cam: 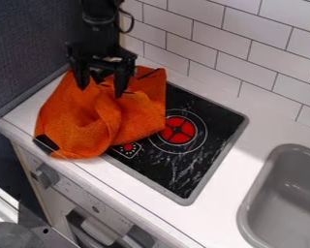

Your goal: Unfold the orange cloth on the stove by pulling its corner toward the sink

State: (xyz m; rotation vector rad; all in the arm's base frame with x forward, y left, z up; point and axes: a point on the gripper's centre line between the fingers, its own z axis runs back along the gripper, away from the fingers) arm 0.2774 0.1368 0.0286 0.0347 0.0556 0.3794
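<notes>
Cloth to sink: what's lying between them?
Between the cloth and the sink, the camera view shows the uncovered part of the stove with its red burner, then a strip of white counter.

arm (100, 17) above claw (102, 92) cut off by top edge. part of stovetop (212, 123) below claw hidden under orange cloth (96, 118). sink (255, 208), well apart from claw, cut off at right and bottom. panel marks (96, 209) below claw too small to read.
</notes>
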